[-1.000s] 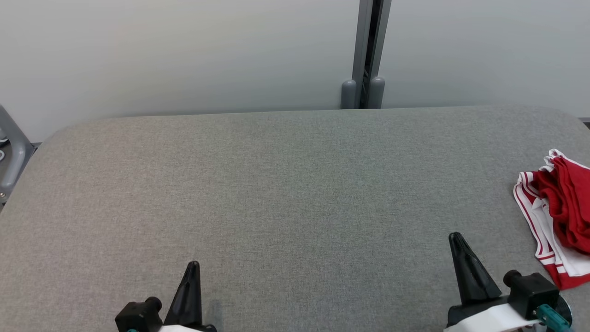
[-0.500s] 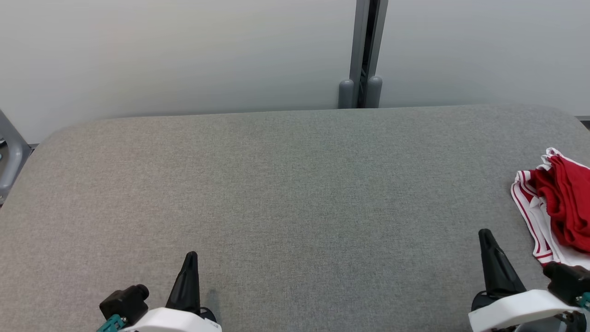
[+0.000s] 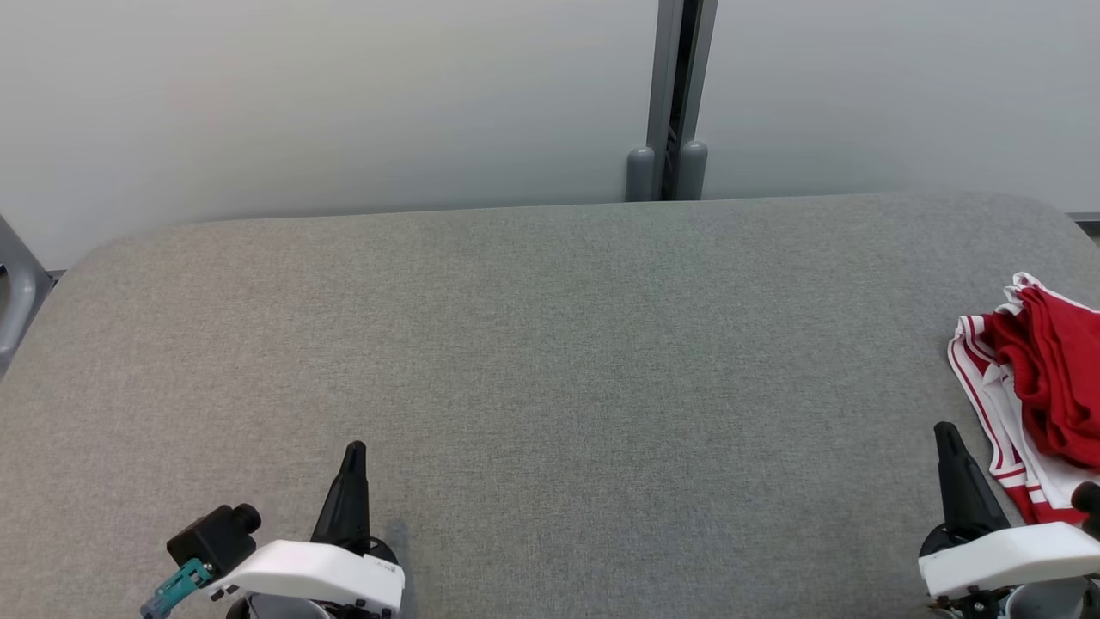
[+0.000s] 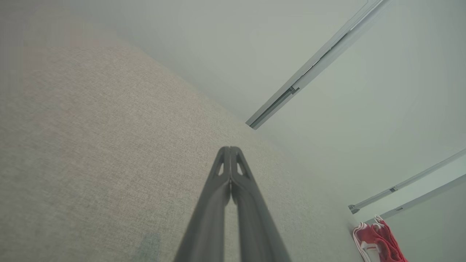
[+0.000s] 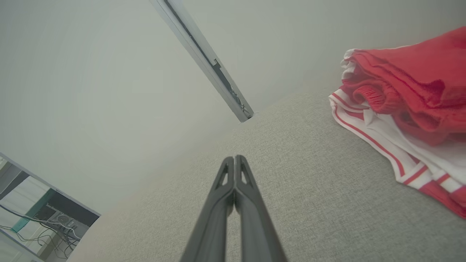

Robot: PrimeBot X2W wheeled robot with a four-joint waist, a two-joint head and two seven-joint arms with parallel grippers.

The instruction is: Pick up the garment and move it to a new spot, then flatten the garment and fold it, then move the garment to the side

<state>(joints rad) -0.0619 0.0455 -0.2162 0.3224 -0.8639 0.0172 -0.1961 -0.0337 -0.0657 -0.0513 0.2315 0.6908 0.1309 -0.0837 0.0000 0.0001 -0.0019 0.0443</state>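
The garment (image 3: pixel 1044 387) is a crumpled red piece with white panels and red stripes, lying at the right edge of the grey table (image 3: pixel 550 361). It also appears in the right wrist view as the garment (image 5: pixel 404 112) at upper right, and small in the left wrist view as the garment (image 4: pixel 376 242). My right gripper (image 3: pixel 945 434) is shut and empty, just left of the garment without touching it. My left gripper (image 3: pixel 354 451) is shut and empty, low over the table's front left. Both wrist views show the fingers pressed together: left gripper (image 4: pixel 230 150), right gripper (image 5: pixel 234 158).
A pale wall runs behind the table, with a grey vertical post (image 3: pixel 670 94) at its middle. A grey metal frame piece (image 3: pixel 13 292) stands off the table's left end. Cables and equipment (image 5: pixel 43 218) lie beyond the table in the right wrist view.
Both arms have come further into view; the right gripper has shifted right toward the garment and the left slightly forward. The picture has drifted a little. The garment has not moved.
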